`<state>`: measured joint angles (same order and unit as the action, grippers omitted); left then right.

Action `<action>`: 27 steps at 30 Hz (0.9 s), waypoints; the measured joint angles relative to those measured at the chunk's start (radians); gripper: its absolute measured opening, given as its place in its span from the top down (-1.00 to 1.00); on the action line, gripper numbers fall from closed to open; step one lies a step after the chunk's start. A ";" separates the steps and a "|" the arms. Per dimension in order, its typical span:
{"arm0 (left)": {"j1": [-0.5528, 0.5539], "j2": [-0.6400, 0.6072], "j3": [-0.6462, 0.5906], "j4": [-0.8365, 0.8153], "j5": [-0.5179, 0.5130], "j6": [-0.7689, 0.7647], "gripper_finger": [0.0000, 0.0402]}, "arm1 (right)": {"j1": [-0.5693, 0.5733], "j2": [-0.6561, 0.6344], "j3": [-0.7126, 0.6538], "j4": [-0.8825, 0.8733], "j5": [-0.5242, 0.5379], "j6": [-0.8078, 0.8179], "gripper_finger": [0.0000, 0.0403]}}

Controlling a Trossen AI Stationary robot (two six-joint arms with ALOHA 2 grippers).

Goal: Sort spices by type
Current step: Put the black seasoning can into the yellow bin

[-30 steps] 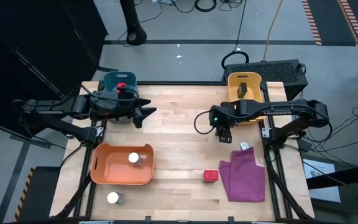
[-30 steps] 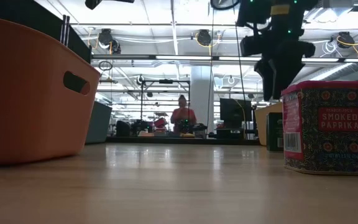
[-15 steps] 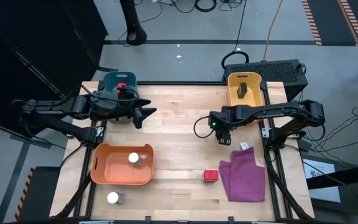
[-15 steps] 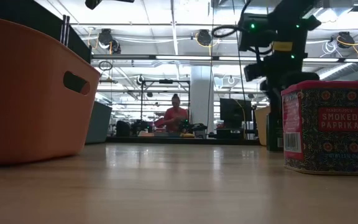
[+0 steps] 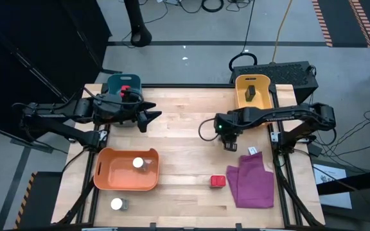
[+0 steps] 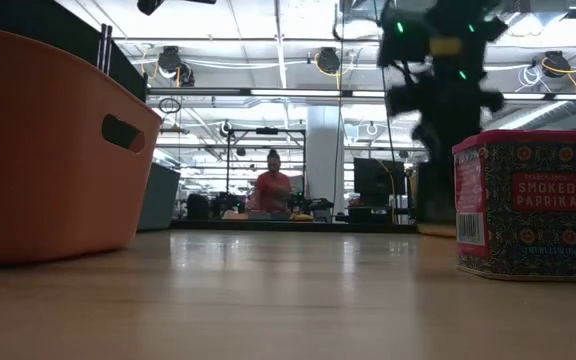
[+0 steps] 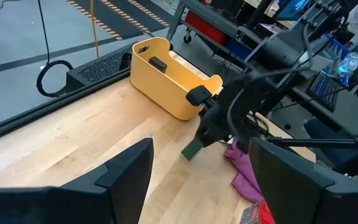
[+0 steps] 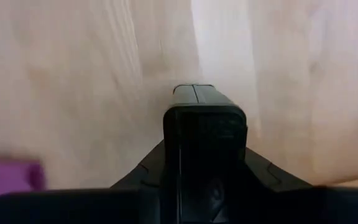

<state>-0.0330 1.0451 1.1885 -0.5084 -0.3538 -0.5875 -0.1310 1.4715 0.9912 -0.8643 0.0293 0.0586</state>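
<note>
My right gripper (image 5: 229,144) points down at the table's right middle, shut on a dark grey boxy spice (image 8: 204,134), which also shows under it in the left wrist view (image 7: 190,150). A second dark grey spice (image 5: 250,92) lies in the yellow bin (image 5: 239,101). One red spice (image 5: 218,181) stands on the table by the purple cloth (image 5: 252,181); another red one (image 5: 126,88) shows in the teal bin (image 5: 114,82). One white-lidded jar (image 5: 138,163) sits in the orange bin (image 5: 108,179), and another jar (image 5: 116,205) stands near the front edge. My left gripper (image 5: 151,118) hangs open at the far left. My right gripper pinches the dark grey spice between its two fingers (image 8: 143,175), one on each of two opposite sides (image 8: 170,149). The fingers come from above, pointing steeply down. The box looks slightly tilted (image 7: 190,150); I cannot tell whether its lower end still rests on the table.
The purple cloth lies just to the near right of my right gripper, and a small white tag (image 5: 252,151) sits at its far edge. The yellow bin stands at the far right corner. Bare wood (image 5: 185,141) stretches across the table's middle. A person moves in the room behind.
My right gripper has sunk toward the table, down over the dark grey spice that stands there, shifting slightly toward the near edge. The spice stays in about the same spot. My left arm has kept still.
</note>
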 joint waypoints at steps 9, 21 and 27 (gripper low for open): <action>0.000 0.000 0.000 0.008 -0.013 0.000 -0.34 | -0.091 -0.001 0.481 -0.130 0.073 0.091 0.52; 0.001 0.000 0.000 0.016 -0.029 0.001 -0.34 | -0.630 0.000 0.769 -0.475 0.084 0.378 0.52; 0.001 0.000 0.000 0.052 -0.031 0.001 -0.34 | -0.802 0.041 0.687 -0.593 -0.017 0.403 0.52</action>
<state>-0.0319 1.0451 1.1885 -0.4561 -0.3846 -0.5861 -0.9327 1.5127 1.6779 -1.4574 0.0122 0.4612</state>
